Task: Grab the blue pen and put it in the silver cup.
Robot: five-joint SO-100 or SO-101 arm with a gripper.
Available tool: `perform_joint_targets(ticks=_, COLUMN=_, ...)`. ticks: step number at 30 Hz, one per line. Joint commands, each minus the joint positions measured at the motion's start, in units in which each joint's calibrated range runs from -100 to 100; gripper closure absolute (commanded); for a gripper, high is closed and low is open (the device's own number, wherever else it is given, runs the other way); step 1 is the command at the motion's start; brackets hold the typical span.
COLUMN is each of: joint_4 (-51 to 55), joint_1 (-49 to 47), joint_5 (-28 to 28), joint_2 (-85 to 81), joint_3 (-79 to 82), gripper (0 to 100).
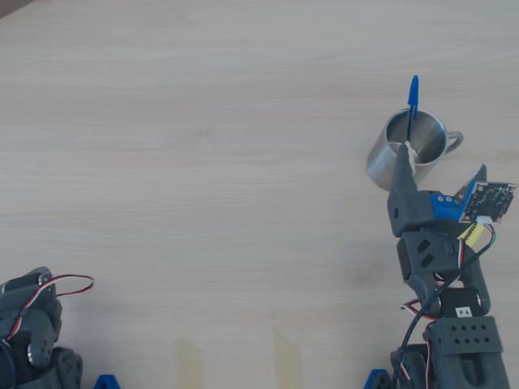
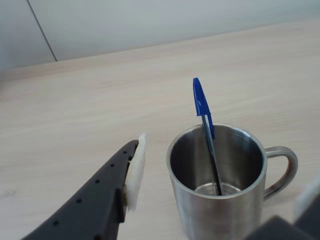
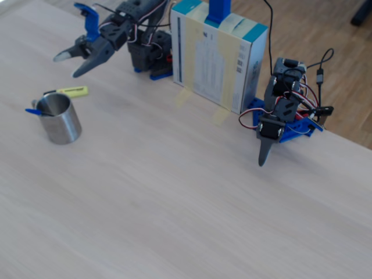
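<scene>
The blue pen point(image 2: 202, 102) stands tilted inside the silver cup point(image 2: 220, 210), cap end up and sticking out over the rim. The overhead view shows the cup point(image 1: 381, 162) at the right of the table, with the pen's blue cap point(image 1: 413, 96) past its far rim. My gripper point(image 1: 443, 158) is open with nothing in it, its fingers above and short of the cup and clear of the pen. In the wrist view the padded left finger point(image 2: 134, 170) is beside the cup. In the fixed view the gripper point(image 3: 70, 64) hovers behind the cup point(image 3: 61, 125).
A yellow highlighter point(image 3: 72, 91) lies on the table just behind the cup. A second arm point(image 3: 278, 113) rests at the right, finger pointing down, and shows at the lower left overhead point(image 1: 32, 332). A tall box point(image 3: 218, 55) stands at the table's back edge.
</scene>
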Motion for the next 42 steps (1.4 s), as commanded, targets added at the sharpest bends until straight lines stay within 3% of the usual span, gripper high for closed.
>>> perform_joint_targets(ticks=1, joint_4=3.0, joint_1=-0.2, joint_5=0.2, joint_2=-3.1, joint_3=0.4, gripper=54)
perform_joint_targets(ticks=31, joint_4=3.8, joint_1=2.5, joint_5=-0.2, joint_2=-22.9, joint_3=20.6, gripper=54)
perform_joint_targets(ticks=42, joint_4=14.3, joint_1=2.7, joint_5=0.2, joint_2=-25.0, joint_3=20.6, gripper=54)
